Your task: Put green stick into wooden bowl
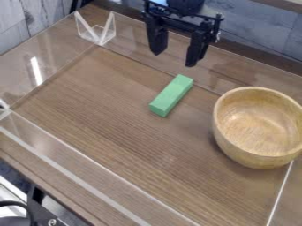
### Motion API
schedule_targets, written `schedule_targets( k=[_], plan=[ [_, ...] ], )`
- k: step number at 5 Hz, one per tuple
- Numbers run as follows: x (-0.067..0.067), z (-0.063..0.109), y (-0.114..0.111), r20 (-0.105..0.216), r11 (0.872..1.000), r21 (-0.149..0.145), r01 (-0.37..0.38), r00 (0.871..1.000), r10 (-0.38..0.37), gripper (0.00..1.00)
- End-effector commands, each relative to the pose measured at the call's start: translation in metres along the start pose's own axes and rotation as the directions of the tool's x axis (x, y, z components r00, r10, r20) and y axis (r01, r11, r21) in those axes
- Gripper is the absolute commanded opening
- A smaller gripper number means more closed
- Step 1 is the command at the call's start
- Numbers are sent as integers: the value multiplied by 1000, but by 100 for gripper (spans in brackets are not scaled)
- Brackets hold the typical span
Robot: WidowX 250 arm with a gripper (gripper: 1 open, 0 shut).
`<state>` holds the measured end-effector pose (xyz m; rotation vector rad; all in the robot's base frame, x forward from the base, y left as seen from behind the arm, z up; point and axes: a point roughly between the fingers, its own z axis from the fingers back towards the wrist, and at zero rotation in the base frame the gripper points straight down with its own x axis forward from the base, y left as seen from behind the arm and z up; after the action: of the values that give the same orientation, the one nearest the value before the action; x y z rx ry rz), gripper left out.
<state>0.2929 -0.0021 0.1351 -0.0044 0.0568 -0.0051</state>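
The green stick [172,94] lies flat near the middle of the wooden table, angled from lower left to upper right. To its right stands the wooden bowl [259,126], round, light tan and holding nothing. My gripper [176,50] hangs above the table behind the stick, pointing down. Its two black fingers stand wide apart with nothing between them. It touches neither the stick nor the bowl.
A low transparent wall [83,182] runs around the tabletop's front and left sides. A small clear bracket [94,31] stands at the back left corner. The table's front edge drops off at the lower left.
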Motion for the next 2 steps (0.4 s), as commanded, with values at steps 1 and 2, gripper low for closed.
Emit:
schedule_targets(
  k=[1, 2],
  plan=[
    [-4, -15, 19, 3, 1000, 5, 11, 1000, -11, 100],
    [-8, -36, 34, 7, 999, 14, 32, 999, -32, 100]
  ],
)
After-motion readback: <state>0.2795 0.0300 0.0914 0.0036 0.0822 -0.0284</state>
